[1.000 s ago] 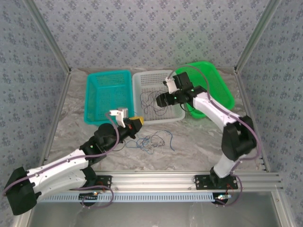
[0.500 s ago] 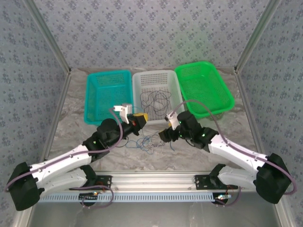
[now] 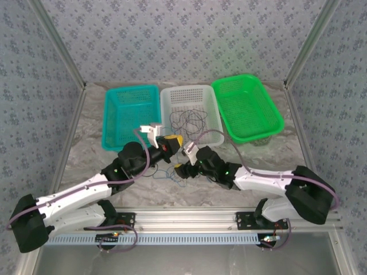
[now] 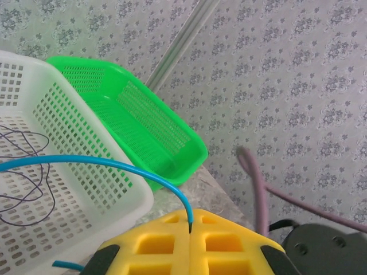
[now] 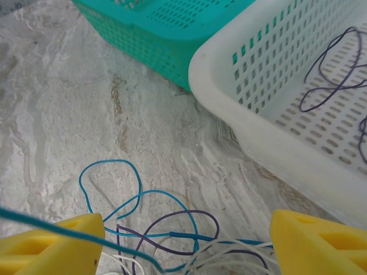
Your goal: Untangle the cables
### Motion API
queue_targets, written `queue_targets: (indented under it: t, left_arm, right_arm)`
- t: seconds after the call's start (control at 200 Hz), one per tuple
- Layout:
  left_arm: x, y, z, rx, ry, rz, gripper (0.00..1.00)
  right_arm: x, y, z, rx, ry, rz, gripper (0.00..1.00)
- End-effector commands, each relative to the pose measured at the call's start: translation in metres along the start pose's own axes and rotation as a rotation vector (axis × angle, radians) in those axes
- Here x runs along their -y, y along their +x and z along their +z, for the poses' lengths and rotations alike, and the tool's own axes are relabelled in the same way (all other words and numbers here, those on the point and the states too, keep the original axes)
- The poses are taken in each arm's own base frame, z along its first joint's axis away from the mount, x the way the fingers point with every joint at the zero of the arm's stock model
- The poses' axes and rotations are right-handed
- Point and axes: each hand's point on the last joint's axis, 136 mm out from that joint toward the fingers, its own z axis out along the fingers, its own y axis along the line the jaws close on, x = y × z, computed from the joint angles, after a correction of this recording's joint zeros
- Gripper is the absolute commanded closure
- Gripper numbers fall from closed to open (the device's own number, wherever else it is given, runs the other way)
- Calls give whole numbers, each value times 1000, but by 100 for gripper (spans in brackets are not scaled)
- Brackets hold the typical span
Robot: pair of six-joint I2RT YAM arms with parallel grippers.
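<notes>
Pinches one blue cable (image 4: 114,162) in the pressed-together left gripper (image 4: 190,229), beside the white basket (image 3: 189,87); holds the right gripper (image 5: 183,246) spread wide over the cables (image 5: 186,213) knotted on the table (image 5: 69,97), with more dark loops in that basket. Seem light, limp and snag-prone: best taken at one free loop, drawn gently.

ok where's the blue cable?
Blue cable pinched in the shut left gripper, arcing past the white basket (left wrist view); loops on the table by the open right gripper.
</notes>
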Motion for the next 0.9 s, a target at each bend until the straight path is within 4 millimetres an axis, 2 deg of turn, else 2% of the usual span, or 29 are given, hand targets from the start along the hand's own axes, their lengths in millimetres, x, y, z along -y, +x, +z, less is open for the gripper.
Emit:
queue_targets:
  t: [0.0, 0.155, 0.34, 0.445, 0.555, 0.755, 0.894]
  left_arm:
    - [25, -24, 0, 67, 70, 11, 97]
    - [36, -33, -6, 90, 102, 7, 98]
    - [56, -57, -21, 140, 145, 43, 98]
    - [69, -76, -33, 183, 167, 78, 98]
    - [81, -92, -41, 210, 183, 112, 98]
    - [95, -112, -48, 244, 186, 180, 98]
    - [108, -136, -59, 291, 180, 237, 99]
  right_arm:
    - [5, -22, 10, 80, 48, 32, 23]
    - [10, -15, 25, 41, 86, 65, 31]
    - [20, 22, 36, -80, 145, 125, 42]
    - [26, 52, 33, -143, 178, 164, 47]
    - [32, 72, 26, -179, 216, 187, 50]
    - [40, 92, 12, -195, 268, 220, 51]
    - [46, 103, 4, -207, 302, 242, 51]
